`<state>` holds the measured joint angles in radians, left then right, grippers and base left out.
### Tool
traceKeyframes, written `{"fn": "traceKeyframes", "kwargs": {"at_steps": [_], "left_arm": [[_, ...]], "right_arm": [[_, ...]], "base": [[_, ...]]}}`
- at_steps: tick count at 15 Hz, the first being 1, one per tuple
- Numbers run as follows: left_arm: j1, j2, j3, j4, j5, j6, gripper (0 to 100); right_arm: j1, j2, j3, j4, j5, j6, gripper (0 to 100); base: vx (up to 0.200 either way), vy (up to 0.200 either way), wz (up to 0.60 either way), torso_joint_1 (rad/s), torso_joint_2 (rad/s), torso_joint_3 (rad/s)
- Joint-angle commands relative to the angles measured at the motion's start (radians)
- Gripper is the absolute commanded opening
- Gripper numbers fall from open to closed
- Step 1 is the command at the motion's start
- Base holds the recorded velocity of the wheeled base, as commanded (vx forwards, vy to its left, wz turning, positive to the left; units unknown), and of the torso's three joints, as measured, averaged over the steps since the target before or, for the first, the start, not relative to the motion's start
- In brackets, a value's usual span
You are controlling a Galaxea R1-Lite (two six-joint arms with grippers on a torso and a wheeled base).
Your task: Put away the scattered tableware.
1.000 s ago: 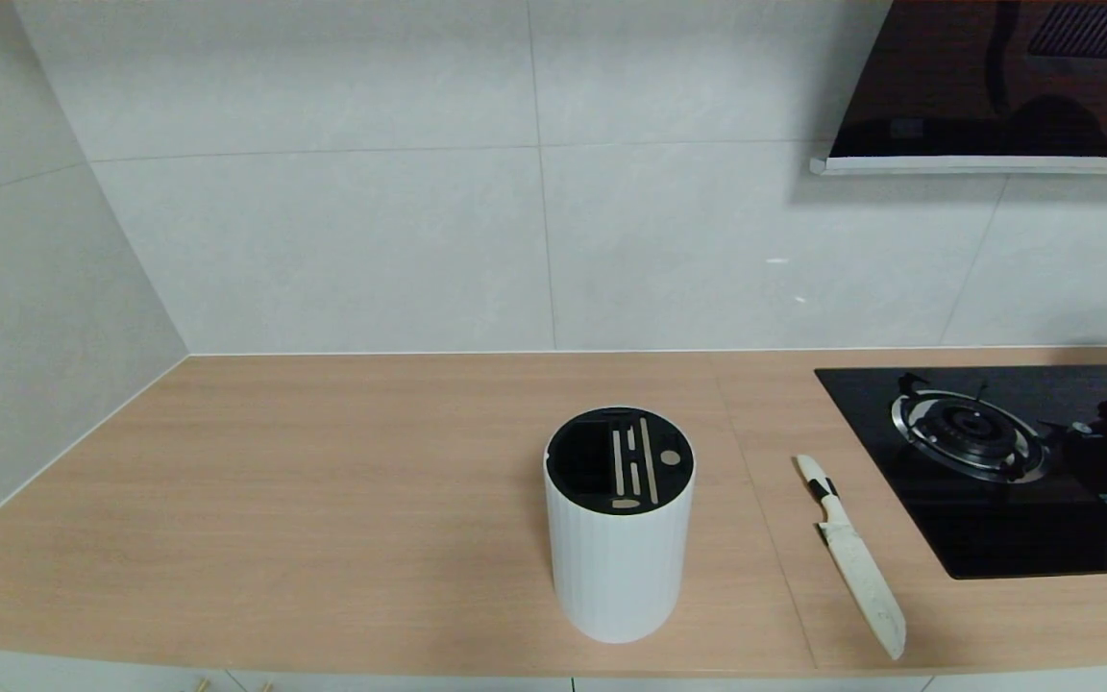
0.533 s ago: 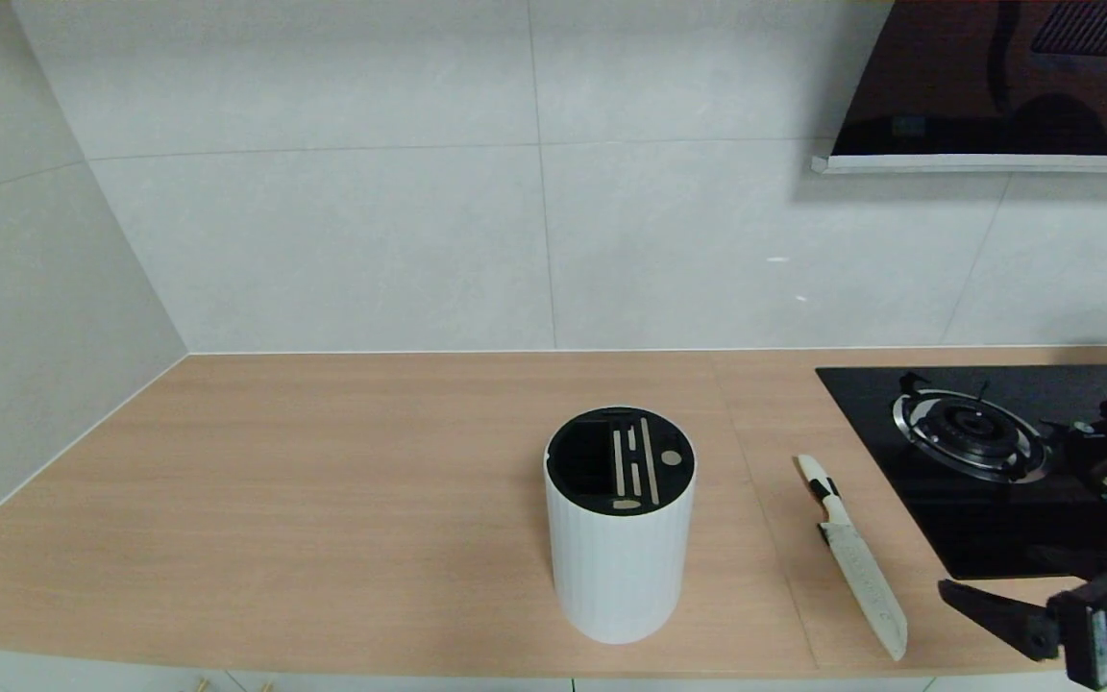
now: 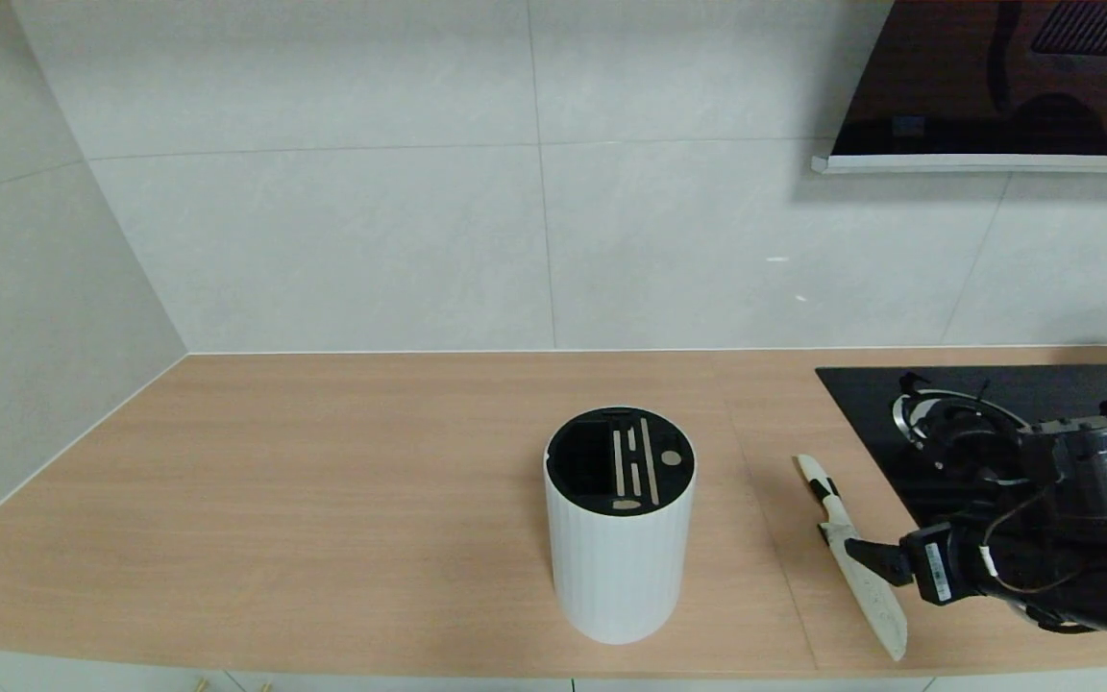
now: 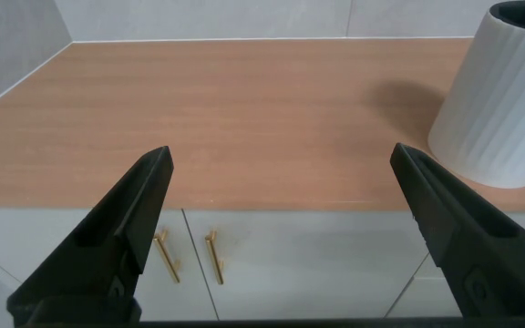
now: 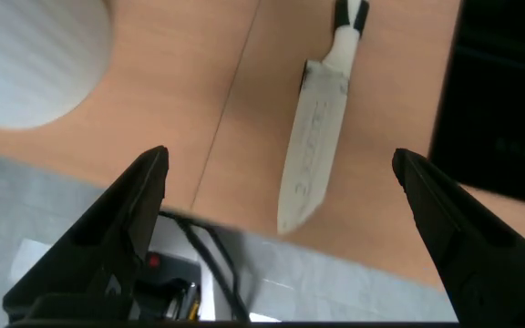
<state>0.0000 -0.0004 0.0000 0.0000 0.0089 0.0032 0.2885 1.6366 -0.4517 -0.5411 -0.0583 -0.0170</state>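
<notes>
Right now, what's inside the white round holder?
The white holder shows a black top with slots and one bigger opening; nothing pokes out. Deeper inside is too dark to see.

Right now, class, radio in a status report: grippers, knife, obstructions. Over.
Left gripper open, at counter front. Right gripper open, above knife. Knife flat on counter, right of holder. Nothing between them.

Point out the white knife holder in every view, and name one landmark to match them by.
Head view: the knife holder stands upright on the wooden counter, left of the knife.
Left wrist view: it stands near the counter's front edge, beyond the open left gripper.
Right wrist view: its white wall lies across the counter seam from the knife, beyond the open right gripper.
Shared landmark: the counter's front edge.
</notes>
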Motion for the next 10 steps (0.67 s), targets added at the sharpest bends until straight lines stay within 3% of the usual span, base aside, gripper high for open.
{"fn": "traceKeyframes", "kwargs": {"at_steps": [1,10], "left_arm": [[0.000,0.000,0.000,0.000,0.000,0.000,100],[0.000,0.000,0.000,0.000,0.000,0.000,100]], "right_arm": [[0.001,0.115,-0.047,-0.017,-0.023,0.002,100],[-0.051,0.486,-0.101,-0.333,-0.075,0.005,100]], "base": [[0.000,0.000,0.00,0.000,0.00,0.000],[0.000,0.000,0.00,0.000,0.00,0.000]]}}
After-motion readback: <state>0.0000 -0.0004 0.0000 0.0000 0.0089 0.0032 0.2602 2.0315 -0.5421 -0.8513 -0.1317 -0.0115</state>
